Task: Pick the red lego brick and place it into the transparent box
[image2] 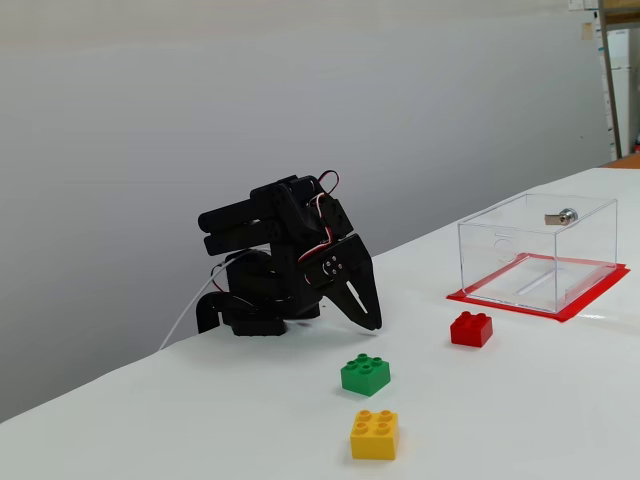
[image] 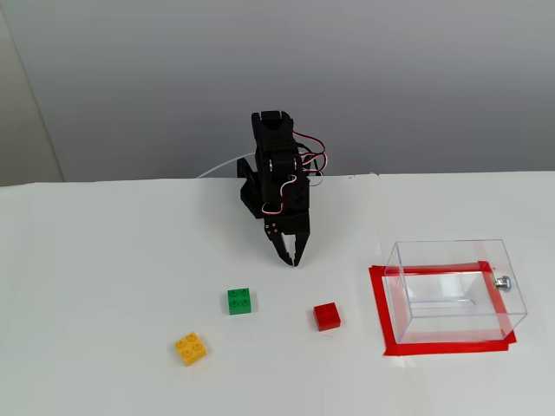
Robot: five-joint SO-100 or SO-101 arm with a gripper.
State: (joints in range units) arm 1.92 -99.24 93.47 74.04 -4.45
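Arm: I see it folded up low at the back of the white counter point(image: 104, 286), w/ red & white wires looping on top.
Hand point(image: 290, 257): points down at the counter, tips nearly on it. In the side fixed view the hand point(image2: 367, 318) leans fwd & down.
Hand state: fingers close together, just a thin gap at the tips. Holding nothing.
Red lego brick point(image: 327, 316): sits flat on the counter, studs up, in front of the hand & a bit right in the top fixed view. Not touching the hand. Also seen in the side fixed view point(image2: 470, 328).
Transparent box point(image: 451, 260): right of the red brick, apart from it. Open top, nothing inside that I can see. Small silver knob point(image: 502, 282) on its right wall.
Red tape point(image: 381, 312): on the counter around the box bottom.
Green brick point(image: 239, 301): left of the red one.
Yellow brick point(image: 190, 348): more left & nearer the cam.
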